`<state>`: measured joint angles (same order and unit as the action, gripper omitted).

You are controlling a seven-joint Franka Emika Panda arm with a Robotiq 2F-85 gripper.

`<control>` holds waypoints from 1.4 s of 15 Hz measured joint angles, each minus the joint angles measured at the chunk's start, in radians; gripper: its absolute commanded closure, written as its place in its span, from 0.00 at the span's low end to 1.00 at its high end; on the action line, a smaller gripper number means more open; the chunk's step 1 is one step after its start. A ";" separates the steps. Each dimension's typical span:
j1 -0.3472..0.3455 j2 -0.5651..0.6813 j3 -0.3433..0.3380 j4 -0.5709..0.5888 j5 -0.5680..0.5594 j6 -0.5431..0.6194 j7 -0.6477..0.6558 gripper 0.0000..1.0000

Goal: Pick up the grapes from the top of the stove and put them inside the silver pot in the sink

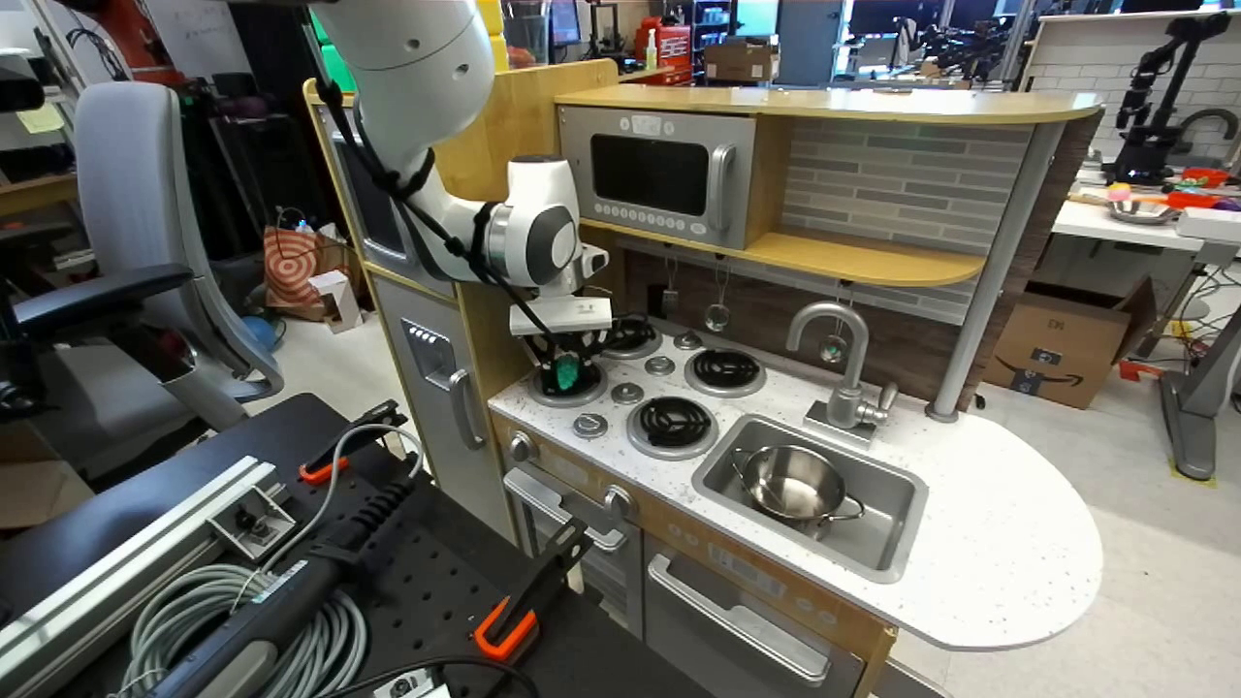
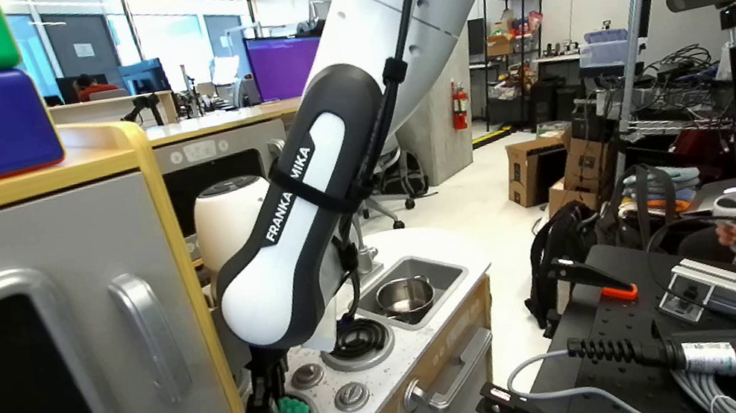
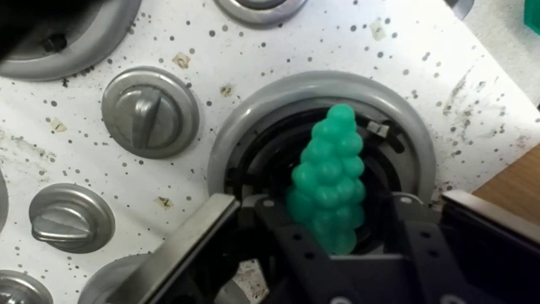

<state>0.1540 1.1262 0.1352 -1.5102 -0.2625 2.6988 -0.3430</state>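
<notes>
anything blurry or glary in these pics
Wrist view: a dark, blurred shape covers the top-left corner, while the bumpy green toy grapes look fairly crisp with soft highlights; in an exterior view, a bright glass pane looks washed out.

The jointed white-and-black robot arm point(image 2: 356, 95) bends low — its black two-fingered gripper point(image 3: 331, 188) pointing down, fingers point(image 3: 279, 221) closed on the green toy grapes.
</notes>
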 measured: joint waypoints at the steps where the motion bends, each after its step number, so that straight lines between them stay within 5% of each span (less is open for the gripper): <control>1: -0.002 -0.001 0.001 -0.002 0.000 0.002 0.001 0.80; 5: -0.043 -0.054 -0.023 -0.096 0.003 0.085 0.013 0.80; 13: -0.172 -0.278 -0.219 -0.448 0.018 0.327 0.157 0.80; 21: -0.329 -0.308 -0.236 -0.467 0.160 0.299 0.224 0.80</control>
<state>-0.1748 0.8181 -0.1009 -1.9767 -0.1030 2.9979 -0.1192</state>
